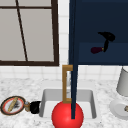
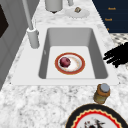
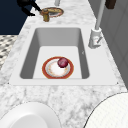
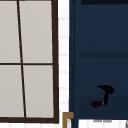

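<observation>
The work in hand appears to be at the open wall cabinet (image 1: pixel 100 22). The right hand (image 1: pixel 108 37) hangs inside it, reaching down to the end of a small dark-red thing (image 1: pixel 96 50) that lies on its side on the cabinet's lower shelf. Whether the hand pinches it or only touches it, I cannot tell. I judge this the grasping step. Any move from here calls for a sure hold first and then a path out past the shelf's front edge. The cabinet door (image 1: pixel 73 62) stands edge-on over the sink (image 2: pixel 100 62), its brass handle (image 1: pixel 65 83) just left of it. Open room therefore lies to the right of the door and forward. The left hand (image 2: pixel 116 56) hovers idle at the desk's front edge, its fingers spread and straight, holding nothing, near a capped jar (image 2: pixel 102 93) and a patterned plate (image 1: pixel 12 105). In the sink a red-rimmed plate (image 2: pixel 80 68) carries a dark-red ball (image 2: pixel 65 62), and the faucet (image 2: pixel 32 37) stands at the back rim. On the desk (image 1: pixel 105 86) to the right sit a white dish (image 1: pixel 117 108) and a pale container (image 1: pixel 123 82), so a low descent there is crowded.
</observation>
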`<state>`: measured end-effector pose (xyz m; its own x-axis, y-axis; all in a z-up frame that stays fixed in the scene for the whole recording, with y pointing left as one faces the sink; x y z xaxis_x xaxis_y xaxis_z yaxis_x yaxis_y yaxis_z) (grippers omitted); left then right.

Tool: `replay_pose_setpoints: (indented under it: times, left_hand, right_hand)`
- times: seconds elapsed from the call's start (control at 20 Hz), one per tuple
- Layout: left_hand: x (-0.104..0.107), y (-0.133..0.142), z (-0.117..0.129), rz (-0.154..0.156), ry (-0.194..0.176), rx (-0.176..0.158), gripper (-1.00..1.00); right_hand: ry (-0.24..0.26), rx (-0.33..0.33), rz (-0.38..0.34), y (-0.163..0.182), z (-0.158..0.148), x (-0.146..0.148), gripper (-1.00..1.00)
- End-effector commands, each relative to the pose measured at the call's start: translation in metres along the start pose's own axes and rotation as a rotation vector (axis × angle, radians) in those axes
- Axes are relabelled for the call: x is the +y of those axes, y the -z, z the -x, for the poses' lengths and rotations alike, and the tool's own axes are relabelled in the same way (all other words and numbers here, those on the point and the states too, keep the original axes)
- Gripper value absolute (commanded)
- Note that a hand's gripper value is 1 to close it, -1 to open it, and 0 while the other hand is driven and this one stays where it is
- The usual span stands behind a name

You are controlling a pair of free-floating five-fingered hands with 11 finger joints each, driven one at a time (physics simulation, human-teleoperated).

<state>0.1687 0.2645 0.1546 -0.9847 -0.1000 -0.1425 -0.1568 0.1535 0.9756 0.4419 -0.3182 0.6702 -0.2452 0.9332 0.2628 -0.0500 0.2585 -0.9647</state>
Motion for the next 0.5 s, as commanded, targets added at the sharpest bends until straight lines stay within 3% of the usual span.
replay_pose_setpoints:
  times: [0.0,0.45]
  left_hand:
    - [0.000,0.000,0.000,0.000,0.000,0.000,0.00]
    - [0.000,0.000,0.000,0.000,0.000,0.000,0.00]
  right_hand:
    - [-0.040,0.072,0.032,-0.018,-0.006,0.001,-1.00]
    - [-0.116,0.059,0.093,-0.079,-0.023,0.030,-1.00]
